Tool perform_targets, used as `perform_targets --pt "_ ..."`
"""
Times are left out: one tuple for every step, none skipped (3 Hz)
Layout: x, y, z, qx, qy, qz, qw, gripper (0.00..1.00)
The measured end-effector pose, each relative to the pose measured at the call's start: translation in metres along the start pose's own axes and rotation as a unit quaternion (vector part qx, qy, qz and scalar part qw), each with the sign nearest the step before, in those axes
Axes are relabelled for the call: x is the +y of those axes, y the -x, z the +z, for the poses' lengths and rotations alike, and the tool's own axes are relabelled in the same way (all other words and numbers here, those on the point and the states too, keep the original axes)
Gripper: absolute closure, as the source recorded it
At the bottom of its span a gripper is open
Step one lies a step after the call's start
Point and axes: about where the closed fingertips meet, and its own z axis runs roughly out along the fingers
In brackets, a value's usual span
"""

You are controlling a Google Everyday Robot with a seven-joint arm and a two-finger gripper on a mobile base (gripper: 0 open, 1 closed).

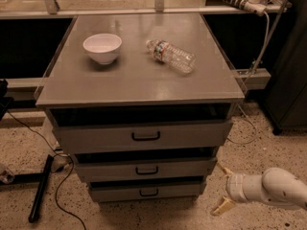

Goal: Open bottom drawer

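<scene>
The gripper (222, 189) hangs low by the cabinet's (144, 87) right side, jaws apparently spread and empty, clear of the bottom drawer (182, 190) near the floor, so this looks like the approach; next it must reach the black handle (149, 192).

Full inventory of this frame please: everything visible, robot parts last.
cabinet: 1, grey, centre of view
bowl: 1, white, upright on cabinet top, left side
water bottle: 1, clear plastic, on its side on the top, right of the bowl
top drawer: 1, grey, widest front, black handle
middle drawer: 1, grey, below it
bottom drawer: 1, grey, narrowest front, lowest, small black handle
cables: a few, dark, floor left of cabinet
black bar: 1, on floor at left
arm: 1, white, lower right
gripper: 1, pale fingers apart, right of the bottom drawer, holding nothing
</scene>
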Motion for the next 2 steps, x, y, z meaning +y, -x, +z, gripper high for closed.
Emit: perform_targets --pt "-0.0014 0.0002 0.0053 -0.022 -0.002 -0.077 0.9968 0.00" --pt "-0.0011 0.0002 0.0056 -0.022 -0.002 -0.077 0.9968 0.00"
